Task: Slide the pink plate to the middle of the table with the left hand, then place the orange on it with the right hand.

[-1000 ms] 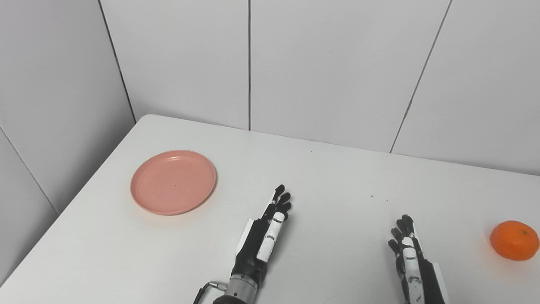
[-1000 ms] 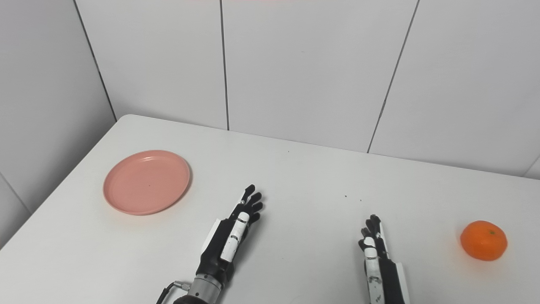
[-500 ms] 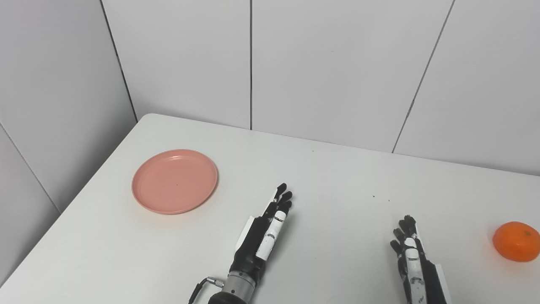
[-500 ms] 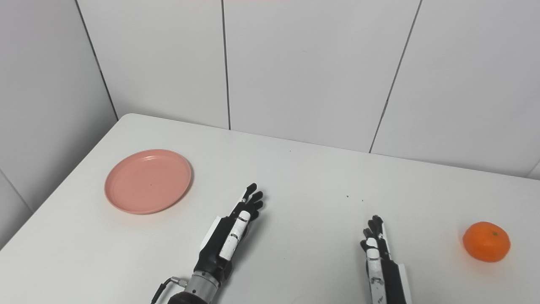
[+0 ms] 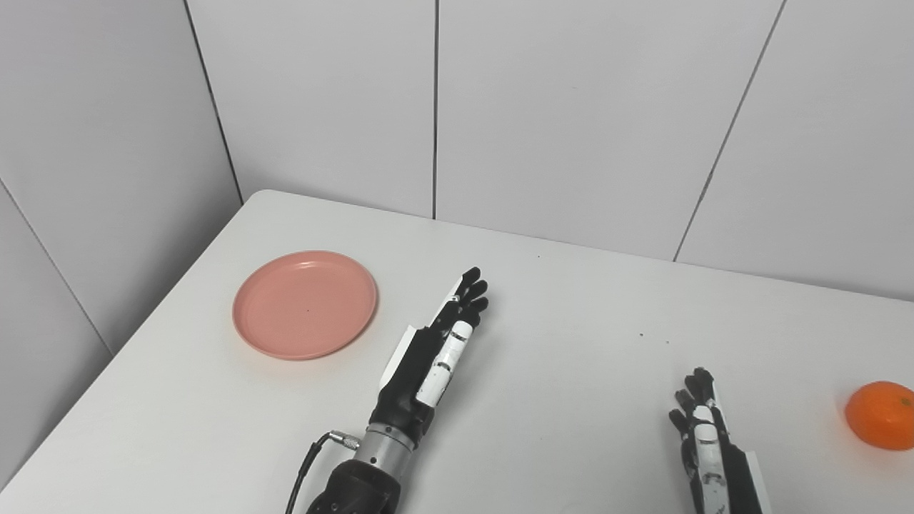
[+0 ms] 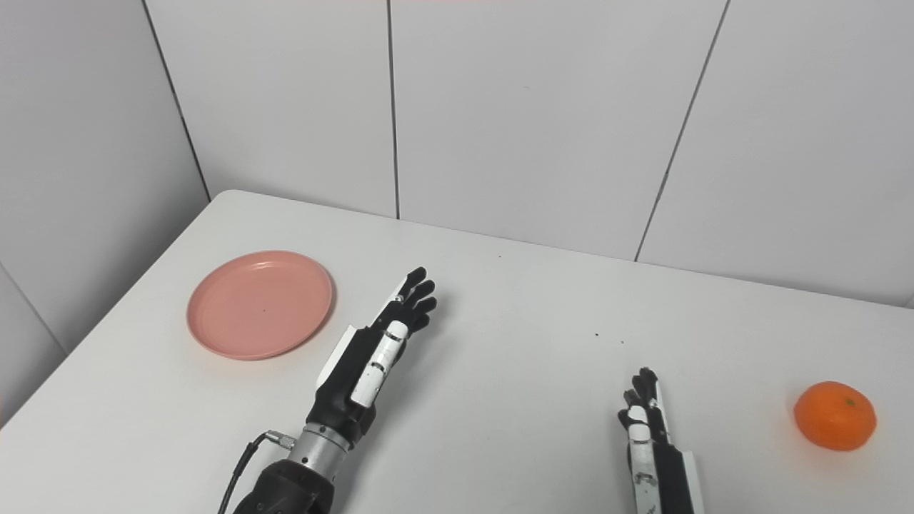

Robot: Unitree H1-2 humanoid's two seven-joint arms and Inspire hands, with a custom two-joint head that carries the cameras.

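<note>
Step one: my left hand (image 5: 428,350), released, just right of pink plate (image 5: 305,304); next, contact its rim. Right hand (image 6: 653,442) empty.

Pink plate (image 6: 260,303), bright orange orange (image 6: 835,415), plain white table (image 6: 543,343), left hand (image 6: 375,350) black with white patches and a silver wrist, right hand (image 6: 648,442) black and white, pale grey wall (image 6: 528,114) with thin dark lines

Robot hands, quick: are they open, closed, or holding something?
Left hand: open, holding nothing, beside the pink plate.
Right hand: open, holding nothing, apart from the orange.
</note>
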